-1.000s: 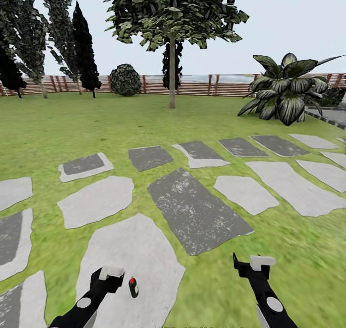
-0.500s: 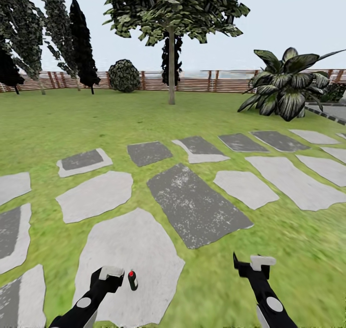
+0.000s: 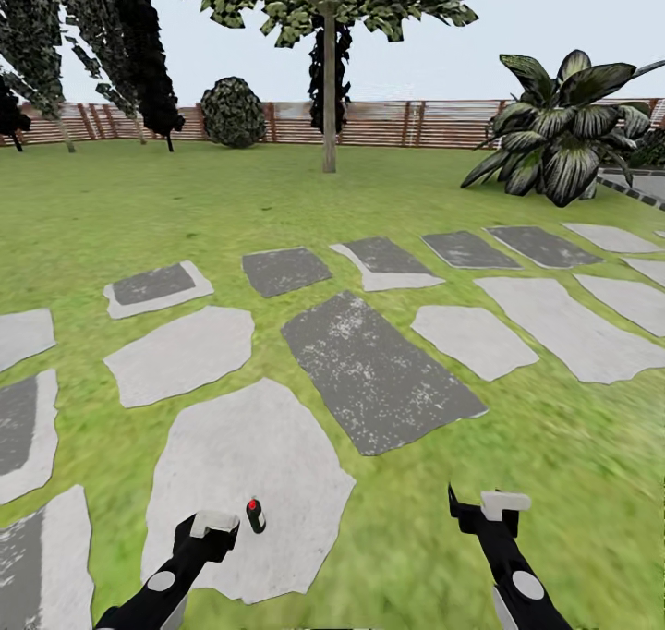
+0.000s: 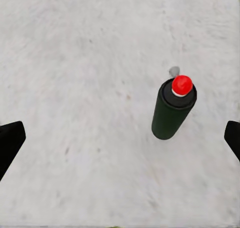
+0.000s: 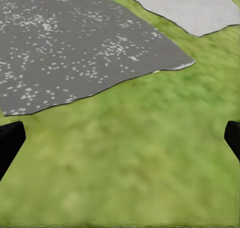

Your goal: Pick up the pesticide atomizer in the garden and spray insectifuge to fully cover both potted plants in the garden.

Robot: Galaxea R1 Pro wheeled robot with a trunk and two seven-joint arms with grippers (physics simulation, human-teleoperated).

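- Atomizer (image 3: 255, 515) stands upright, long axis vertical, red cap up, on a pale stone (image 3: 277, 445).
- It sits at the 3 o'clock of the left gripper (image 3: 214, 525), just beside, apart.
- Both grippers' fingers spread; right gripper (image 3: 489, 505) over grass (image 3: 554, 482).

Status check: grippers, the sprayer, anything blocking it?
Left gripper open, empty. Right gripper open over grass. Pesticide atomizer upright on pale stepping stone, beside left gripper. Nothing blocking.
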